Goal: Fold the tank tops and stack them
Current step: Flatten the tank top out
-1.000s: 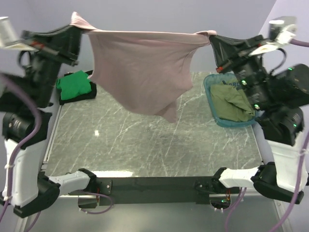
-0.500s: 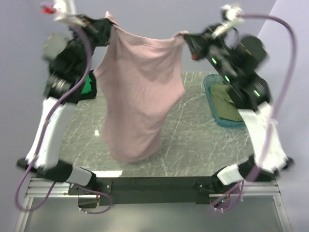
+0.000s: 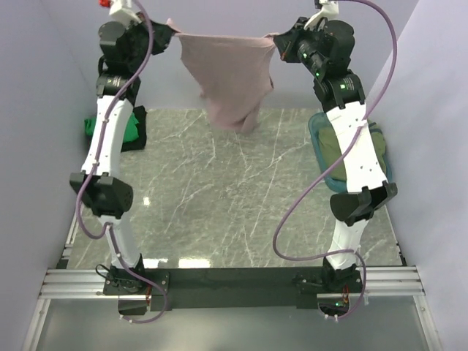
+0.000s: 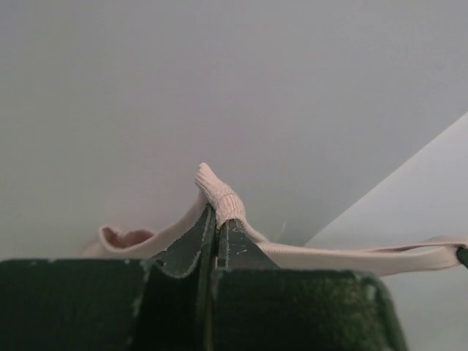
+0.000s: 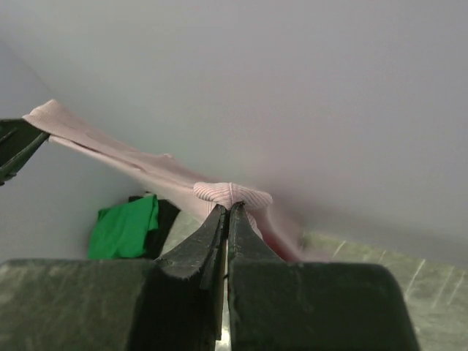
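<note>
Left pincer [image 3: 170, 31] and right pincer [image 3: 276, 40], each pinching its edge, have hoisted the pink tank top [image 3: 230, 80], likely for laying flat.

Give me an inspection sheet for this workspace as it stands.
surface: grey marble table, bare in the middle.
job's things: pink tank top hangs stretched between both grippers over the far edge; green top with black top far left; olive top in the basket.
clutter: teal basket, right edge.
grippers: left gripper and right gripper shut on the pink tank top.
cables: purple cables loop along both arms.
surroundings: plain lilac walls.
</note>
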Available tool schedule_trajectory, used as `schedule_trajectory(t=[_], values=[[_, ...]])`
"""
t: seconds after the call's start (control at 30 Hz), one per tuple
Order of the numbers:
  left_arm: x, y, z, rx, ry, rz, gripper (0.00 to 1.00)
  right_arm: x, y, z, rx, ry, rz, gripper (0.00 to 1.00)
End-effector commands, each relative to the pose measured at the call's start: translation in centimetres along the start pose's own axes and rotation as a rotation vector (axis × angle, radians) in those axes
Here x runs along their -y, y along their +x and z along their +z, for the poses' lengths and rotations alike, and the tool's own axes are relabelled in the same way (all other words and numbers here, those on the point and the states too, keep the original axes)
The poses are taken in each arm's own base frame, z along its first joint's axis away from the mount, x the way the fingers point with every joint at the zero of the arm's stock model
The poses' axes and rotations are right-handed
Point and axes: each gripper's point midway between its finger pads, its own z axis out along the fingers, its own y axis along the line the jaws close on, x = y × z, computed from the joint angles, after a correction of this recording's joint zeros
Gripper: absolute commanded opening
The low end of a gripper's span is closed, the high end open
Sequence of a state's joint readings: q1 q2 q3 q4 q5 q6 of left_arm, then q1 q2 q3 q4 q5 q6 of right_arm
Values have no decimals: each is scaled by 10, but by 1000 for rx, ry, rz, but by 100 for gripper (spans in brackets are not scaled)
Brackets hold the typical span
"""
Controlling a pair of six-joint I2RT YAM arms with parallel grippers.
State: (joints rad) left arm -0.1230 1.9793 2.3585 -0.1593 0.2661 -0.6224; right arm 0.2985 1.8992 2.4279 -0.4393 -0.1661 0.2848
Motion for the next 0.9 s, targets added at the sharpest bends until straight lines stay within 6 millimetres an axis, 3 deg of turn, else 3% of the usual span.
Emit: schedule_trajectory(t=[0.0,0.03,0.07,0.1,0.13,0.17,0.2,0.23,0.27,0.3,0.33,0.4,0.43,0.47,0.5,0.53,0.6,0.63,0.67,0.77,0.87], values=[[24,-38,-34,92,87,-18,1,-23,-49,-28,140,-49,-8,0],[30,-44,-47,116,85,-23,1,-21,-40,-28,115,-44,-1,0],[20,-33,-50,101,54,-60,1,-11,-8,-20,40,-24,16,0],[2,-6,-58,56,1,-94,1,-4,8,-19,0,-5,28,0],[-7,8,-63,42,-22,-120,1,-1,21,-22,-34,5,41,0],[-16,25,-67,17,-52,-182,1,14,70,-19,-136,43,80,0],[-45,71,-75,-65,-125,-236,1,20,92,-22,-181,58,105,0],[-52,90,-84,-100,-153,-271,1,20,109,-30,-218,59,133,0],[-59,113,-92,-135,-185,-323,1,33,168,-37,-332,93,185,0],[-80,160,-112,-212,-262,-368,1,34,196,-44,-383,106,209,0],[-89,182,-122,-240,-301,-387,1,46,247,-63,-474,162,232,0],[-105,254,-158,-389,-428,-417,1,51,297,-86,-577,213,263,0],[-114,272,-172,-416,-492,-417,1,57,345,-112,-678,267,259,0],[-110,296,-186,-472,-521,-432,1,56,366,-126,-723,288,260,0],[-117,326,-214,-541,-581,-443,1,54,382,-141,-759,304,257,0],[-120,339,-227,-564,-622,-438,1,52,415,-166,-832,321,251,0],[-116,376,-263,-662,-665,-447,2,43,438,-186,-880,323,282,0],[-111,388,-274,-698,-672,-459,3,33,458,-205,-935,319,275,0],[-113,401,-291,-732,-701,-461,3,31,465,-213,-946,326,263,0],[-105,417,-316,-797,-732,-447,6,17,487,-238,-998,328,231,0],[-105,420,-339,-828,-794,-426,4,9,501,-258,-1039,335,203,0]])
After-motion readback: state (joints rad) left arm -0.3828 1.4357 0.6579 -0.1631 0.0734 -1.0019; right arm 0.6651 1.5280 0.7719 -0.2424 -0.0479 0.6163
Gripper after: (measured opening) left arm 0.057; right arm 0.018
